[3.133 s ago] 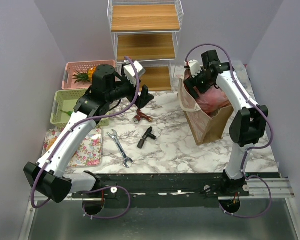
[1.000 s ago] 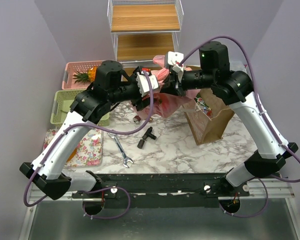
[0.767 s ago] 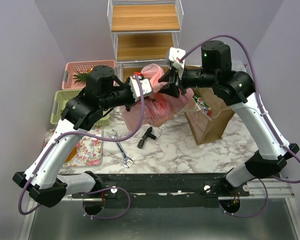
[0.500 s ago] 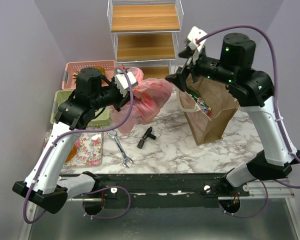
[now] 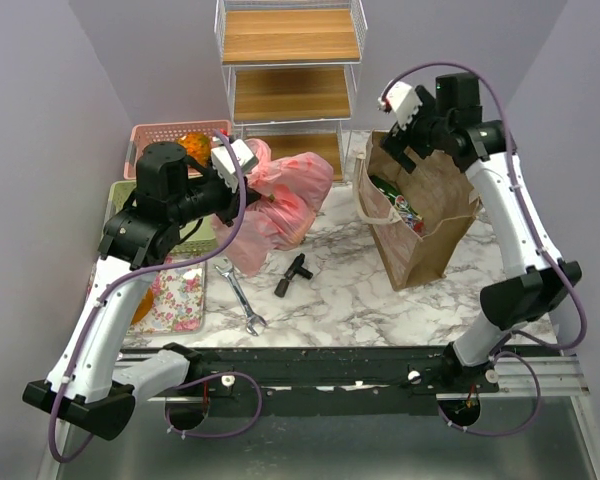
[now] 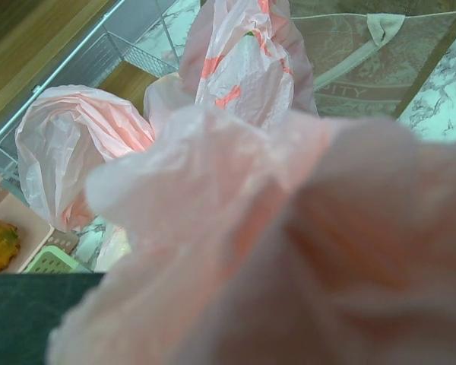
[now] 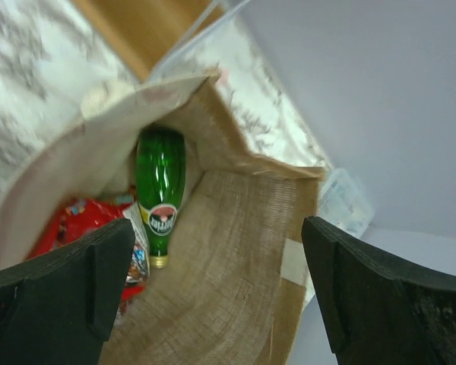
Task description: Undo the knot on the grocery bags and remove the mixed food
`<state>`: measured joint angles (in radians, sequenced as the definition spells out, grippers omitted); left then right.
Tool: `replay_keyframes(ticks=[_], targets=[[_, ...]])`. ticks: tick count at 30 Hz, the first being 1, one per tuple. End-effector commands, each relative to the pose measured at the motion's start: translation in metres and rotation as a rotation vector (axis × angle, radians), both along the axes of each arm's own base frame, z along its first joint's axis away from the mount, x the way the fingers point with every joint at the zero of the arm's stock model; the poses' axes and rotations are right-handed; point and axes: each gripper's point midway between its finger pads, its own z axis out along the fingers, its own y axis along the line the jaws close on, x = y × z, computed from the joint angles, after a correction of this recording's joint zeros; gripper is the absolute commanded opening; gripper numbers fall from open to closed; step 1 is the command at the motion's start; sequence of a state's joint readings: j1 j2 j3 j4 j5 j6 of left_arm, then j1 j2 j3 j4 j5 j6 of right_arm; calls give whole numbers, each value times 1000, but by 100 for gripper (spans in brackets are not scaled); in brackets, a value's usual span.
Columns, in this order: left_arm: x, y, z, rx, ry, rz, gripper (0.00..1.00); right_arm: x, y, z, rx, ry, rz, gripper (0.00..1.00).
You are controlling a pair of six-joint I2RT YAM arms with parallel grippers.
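With my left gripper (image 5: 246,182) clamped on the pink bag (image 5: 285,195) held up over the worktop's left side, my right gripper (image 5: 400,150), jaws apart, hangs directly above the green bottle (image 7: 159,190) inside the brown paper bag (image 5: 435,235).

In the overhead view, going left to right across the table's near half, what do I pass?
Floral tray → wrench → black T-shaped tool → brown paper bag.
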<state>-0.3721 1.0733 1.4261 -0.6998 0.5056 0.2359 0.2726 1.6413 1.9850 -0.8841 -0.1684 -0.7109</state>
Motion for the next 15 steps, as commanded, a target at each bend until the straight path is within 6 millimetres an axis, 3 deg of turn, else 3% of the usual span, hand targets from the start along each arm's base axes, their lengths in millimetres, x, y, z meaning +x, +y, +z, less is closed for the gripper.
replay_keyframes(ticks=[1, 6, 12, 15], targets=[[-8, -5, 32, -82, -70, -32, 0, 20, 1, -38, -176, -11, 157, 100], [-14, -2, 28, -78, -56, -35, 0, 54, -1, -63, -207, -66, 155, 100], [-19, 4, 16, -73, -33, -22, 0, 65, -1, -72, -160, -146, 248, 100], [-18, 7, 9, -72, -16, -11, 0, 73, -3, -86, -176, -125, 277, 100]])
